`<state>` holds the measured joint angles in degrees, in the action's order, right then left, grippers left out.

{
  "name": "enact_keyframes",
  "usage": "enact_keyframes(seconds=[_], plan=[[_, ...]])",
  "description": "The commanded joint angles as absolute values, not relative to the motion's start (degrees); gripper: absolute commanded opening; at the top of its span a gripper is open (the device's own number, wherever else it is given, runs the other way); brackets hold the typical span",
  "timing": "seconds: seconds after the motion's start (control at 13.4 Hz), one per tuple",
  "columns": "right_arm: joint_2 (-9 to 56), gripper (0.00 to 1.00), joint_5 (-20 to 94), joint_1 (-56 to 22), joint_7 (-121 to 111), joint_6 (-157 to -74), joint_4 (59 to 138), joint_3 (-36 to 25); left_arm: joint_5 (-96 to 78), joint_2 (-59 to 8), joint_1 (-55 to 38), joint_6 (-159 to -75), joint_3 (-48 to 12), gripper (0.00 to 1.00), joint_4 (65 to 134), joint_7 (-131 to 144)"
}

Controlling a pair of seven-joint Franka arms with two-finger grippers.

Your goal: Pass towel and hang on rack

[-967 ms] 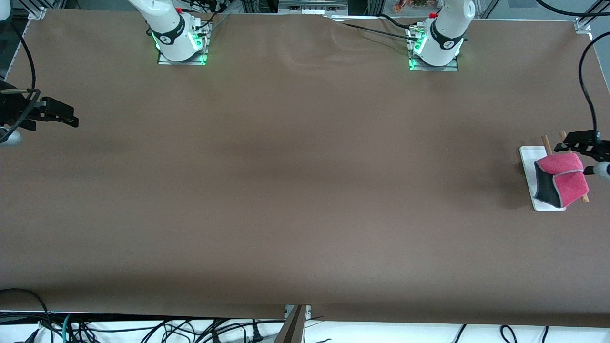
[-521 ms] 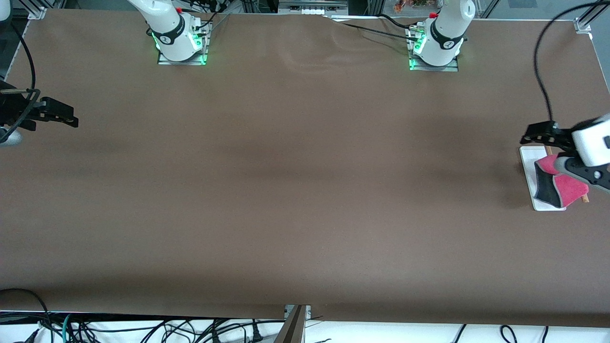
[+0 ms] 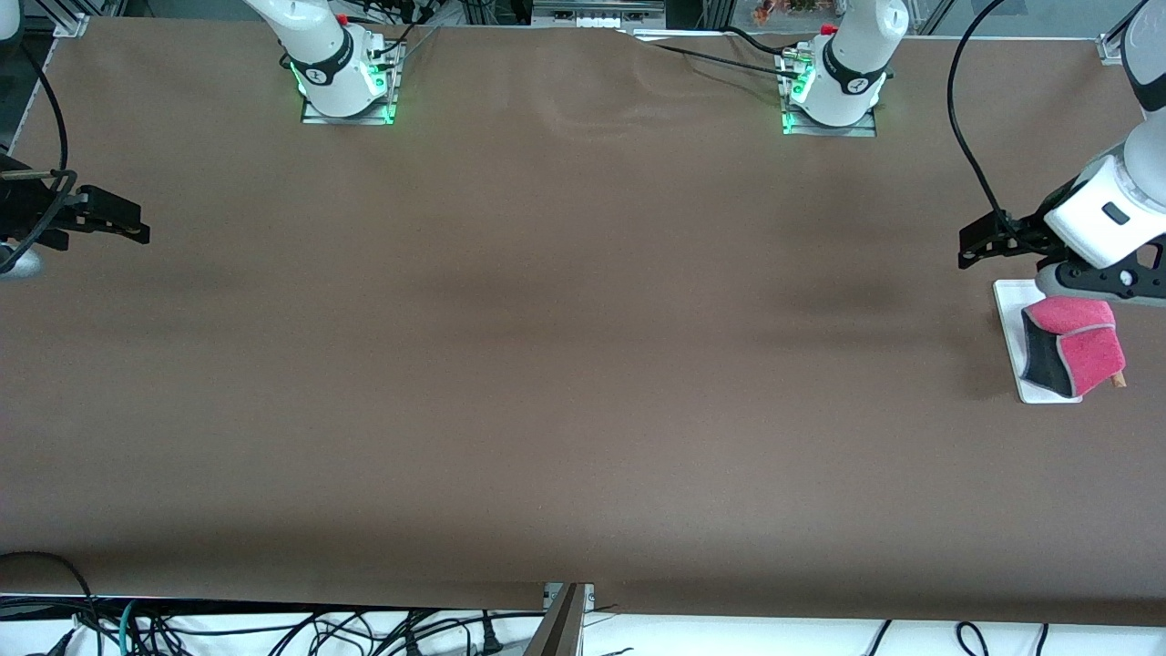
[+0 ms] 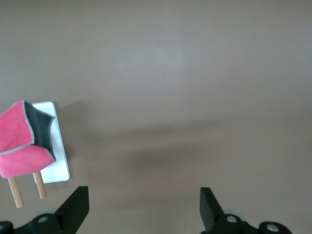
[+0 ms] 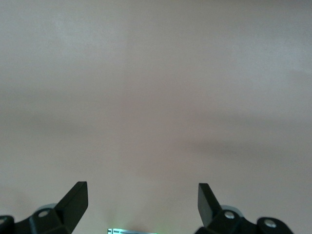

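The pink towel (image 3: 1079, 339) hangs draped over the rack, its dark grey underside (image 3: 1046, 357) showing. The rack's white base (image 3: 1013, 301) lies at the left arm's end of the table, and a rod tip (image 3: 1119, 382) pokes out from under the cloth. In the left wrist view the towel (image 4: 17, 141) covers the two wooden rods (image 4: 39, 184) above the base (image 4: 57, 156). My left gripper (image 3: 976, 244) (image 4: 145, 207) is open and empty, over bare table beside the rack. At the right arm's end my right gripper (image 3: 127, 224) (image 5: 143, 204) waits open and empty.
Both arm bases (image 3: 346, 87) (image 3: 833, 96) stand along the table edge farthest from the front camera. A black cable (image 3: 966, 137) loops down to the left wrist. The brown table cover is wrinkled (image 3: 619, 100) between the bases. Loose cables (image 3: 273, 629) lie under the nearest edge.
My left gripper has pulled away from the towel and moved toward the middle of the table. The towel stays draped on the rack. The right arm has not moved.
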<state>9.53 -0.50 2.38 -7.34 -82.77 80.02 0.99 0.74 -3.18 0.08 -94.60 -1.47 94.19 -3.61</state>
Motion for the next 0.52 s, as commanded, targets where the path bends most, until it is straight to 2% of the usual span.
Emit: enact_keyframes(seconds=[0.0, 0.3, 0.45], plan=[[9.9, 1.00, -1.0, 2.9, -8.2, -82.2, 78.8, 1.5, 0.0, 0.3, 1.1, -96.9, -1.8, 1.00, 98.7, -2.8], [9.9, 1.00, -1.0, 2.9, -8.3, -82.3, 78.8, 1.5, -1.3, 1.2, 1.1, -97.6, -1.8, 1.00, 99.7, -1.3], [9.9, 1.00, -1.0, 2.9, -8.2, -82.3, 78.8, 1.4, -1.1, 2.8, 1.0, -99.8, -1.8, 1.00, 102.7, -1.1]])
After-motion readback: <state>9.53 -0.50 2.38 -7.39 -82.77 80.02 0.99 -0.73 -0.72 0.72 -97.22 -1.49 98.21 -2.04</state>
